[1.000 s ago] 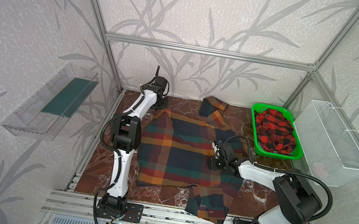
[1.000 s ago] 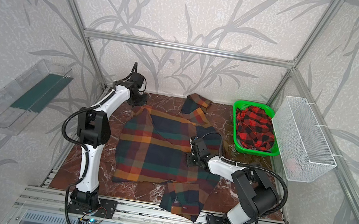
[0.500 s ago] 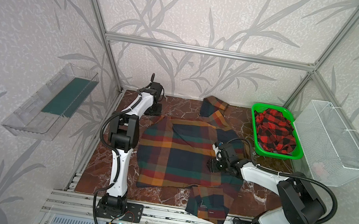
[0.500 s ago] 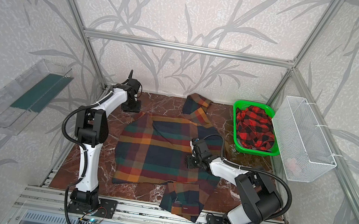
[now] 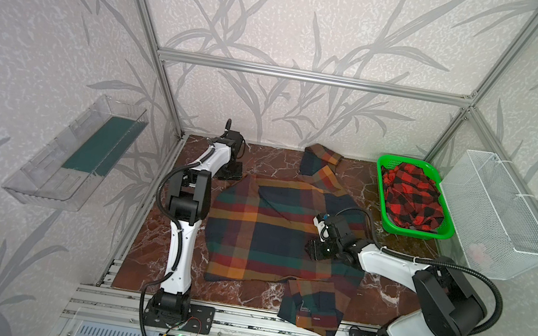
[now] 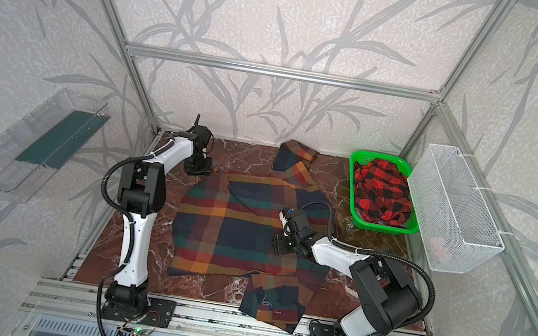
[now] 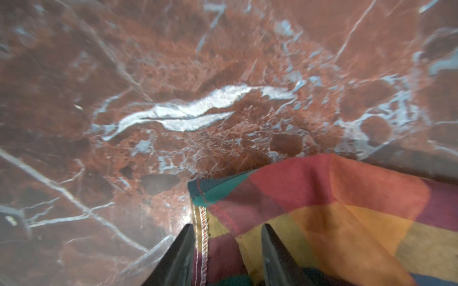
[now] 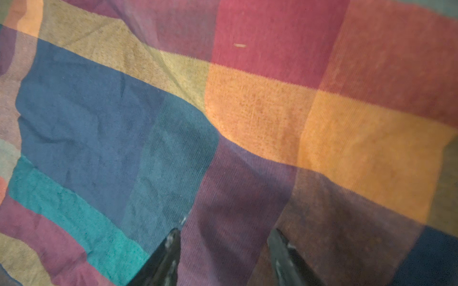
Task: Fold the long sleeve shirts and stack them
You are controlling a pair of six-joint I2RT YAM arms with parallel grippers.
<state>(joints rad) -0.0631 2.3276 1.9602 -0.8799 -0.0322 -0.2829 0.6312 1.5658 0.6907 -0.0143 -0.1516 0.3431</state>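
Left hand (image 7: 226, 226): fingers (image 7: 178, 252) stand apart and clamp nothing. The stitched hem corner of the multicolour plaid shirt (image 7: 334, 210) lies loose between them on the counter (image 7: 173, 111). Right hand (image 8: 225, 231): fingers apart likewise, poised over flat cloth of the same shirt and gripping nothing; whether the tips touch the cloth cannot be told. Surface: the counter is red-brown marble with white veining. Room: an aluminium frame (image 5: 311, 77) encloses the cell, backed by pale wallpaper (image 5: 284, 14) printed with grey leaves. A white wire basket (image 5: 498, 212) hangs on the wall just beside the green basket (image 5: 411, 231). A clear tray (image 5: 76, 153) with a dark green liner hangs on the wall opposite the green basket. Writing: a small pale tag (image 5: 314, 318) shows on the sleeve end at the counter's near edge; its text is too small to read. Position of goods: in both top views the multicolour plaid shirt lies spread flat at mid-counter, near the green basket. One sleeve is bent toward the back wall and the other is folded over the near edge. The red-and-black check shirt (image 5: 412, 199) is bunched inside the green basket. In both top views the left hand sits at the spread shirt's corner farthest from the green basket, close to the back wall. The right hand is over the side of that shirt nearest the green basket.
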